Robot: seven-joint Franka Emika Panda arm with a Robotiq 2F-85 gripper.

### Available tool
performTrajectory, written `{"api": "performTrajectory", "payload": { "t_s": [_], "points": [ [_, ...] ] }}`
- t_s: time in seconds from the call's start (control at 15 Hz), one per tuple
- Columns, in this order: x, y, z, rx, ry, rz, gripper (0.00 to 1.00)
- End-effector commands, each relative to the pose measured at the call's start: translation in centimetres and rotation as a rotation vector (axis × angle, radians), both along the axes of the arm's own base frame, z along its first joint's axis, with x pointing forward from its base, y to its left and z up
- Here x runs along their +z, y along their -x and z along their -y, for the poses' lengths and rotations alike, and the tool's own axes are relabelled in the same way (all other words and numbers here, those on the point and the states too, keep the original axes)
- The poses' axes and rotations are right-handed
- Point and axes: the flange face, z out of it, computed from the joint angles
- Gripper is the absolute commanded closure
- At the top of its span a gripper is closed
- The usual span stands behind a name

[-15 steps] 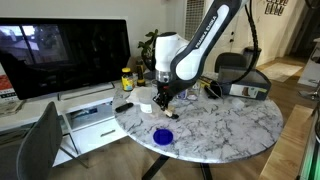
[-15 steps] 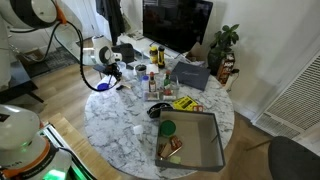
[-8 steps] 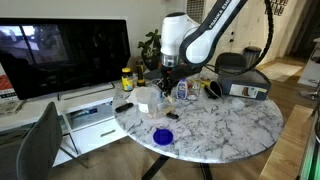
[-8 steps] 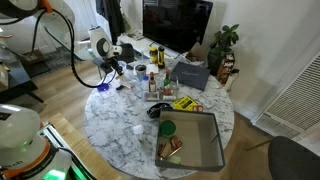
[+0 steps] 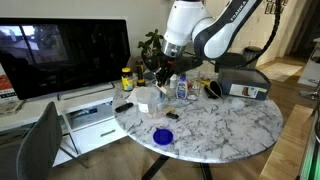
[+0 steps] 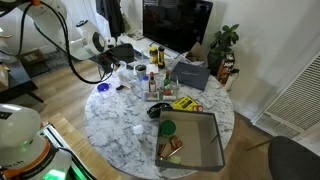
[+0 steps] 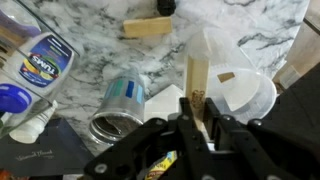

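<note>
Clearly, my gripper [image 7: 198,128] was clamped on a small wooden block [image 7: 191,82]. The block stood upright between the fingers and stuck out past their tips, raised well above the marble desk [image 5: 225,125]. Beneath it in the wrist view sat a clear plastic cup [image 7: 245,95], with a tin can [image 7: 120,108] just beside it and a blue-labelled bottle [image 7: 38,62] farther off. A second wooden block [image 7: 150,27] lay flat on the desk beyond them. I judged the held block to be light, stiff and not fragile, its bare wood rough enough not to slip. My hold was on its flat faces near one end, which seemed sound, though a grip nearer the middle would have let it pivot less.
</note>
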Motion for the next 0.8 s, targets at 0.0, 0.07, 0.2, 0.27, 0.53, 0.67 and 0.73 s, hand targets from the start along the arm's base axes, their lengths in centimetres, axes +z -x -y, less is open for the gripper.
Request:
{"api": "performTrajectory", "payload": {
  "t_s": [0.0,0.07,0.2,0.27,0.53,0.67,0.73],
  "points": [
    [1.0,0.0,0.1,0.057,-0.041,0.087,0.96],
    [1.3,-0.2,0.0,0.074,-0.054,0.106,0.96],
    [1.5,-0.6,-0.3,0.099,-0.083,0.131,0.96],
    [1.4,-0.8,-0.6,0.107,-0.093,0.136,0.96],
    [0.4,-1.7,-1.7,0.119,-0.113,0.133,0.96],
    [-0.1,-2.4,-2.0,0.121,-0.117,0.134,0.96],
    [-0.2,-2.8,-2.2,0.118,-0.125,0.138,0.96]
  ]
}}
